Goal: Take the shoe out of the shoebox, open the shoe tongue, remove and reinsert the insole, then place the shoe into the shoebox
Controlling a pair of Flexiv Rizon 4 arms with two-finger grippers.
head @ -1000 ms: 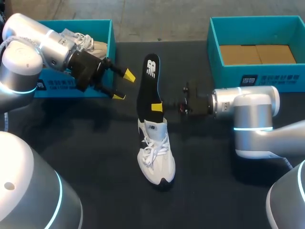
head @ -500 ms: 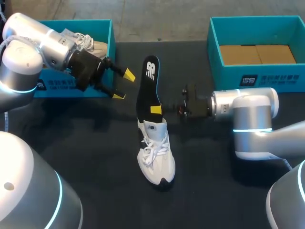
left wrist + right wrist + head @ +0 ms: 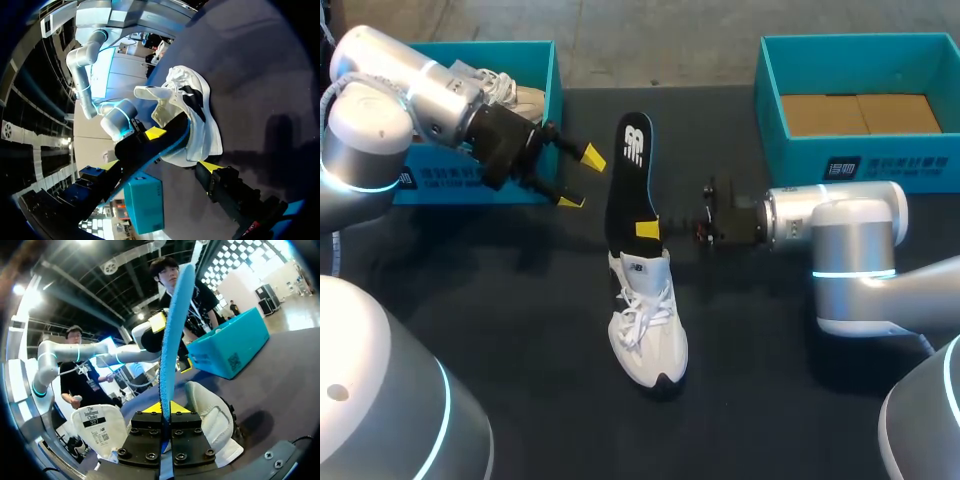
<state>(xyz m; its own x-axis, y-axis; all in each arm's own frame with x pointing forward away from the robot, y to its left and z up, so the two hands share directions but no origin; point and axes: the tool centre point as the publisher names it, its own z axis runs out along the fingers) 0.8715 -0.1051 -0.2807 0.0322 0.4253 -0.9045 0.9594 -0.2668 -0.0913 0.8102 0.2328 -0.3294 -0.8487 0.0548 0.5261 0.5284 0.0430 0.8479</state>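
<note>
White lace-up sneaker (image 3: 645, 325), just one, sits mid-table, its black insole (image 3: 628, 165) pinched in the right gripper (image 3: 648, 230); the left gripper (image 3: 581, 179) is spread wide. Two teal boxes: left box (image 3: 552, 80) holds another pale shoe (image 3: 505, 90), right box (image 3: 850, 160) brown cardboard (image 3: 860, 113).

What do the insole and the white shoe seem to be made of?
The long black insole is probably thin foam: matte on top, slightly bent, blue underneath. The white lace-up shoe looks like soft textile with smoother, perhaps synthetic leather, panels.
</note>
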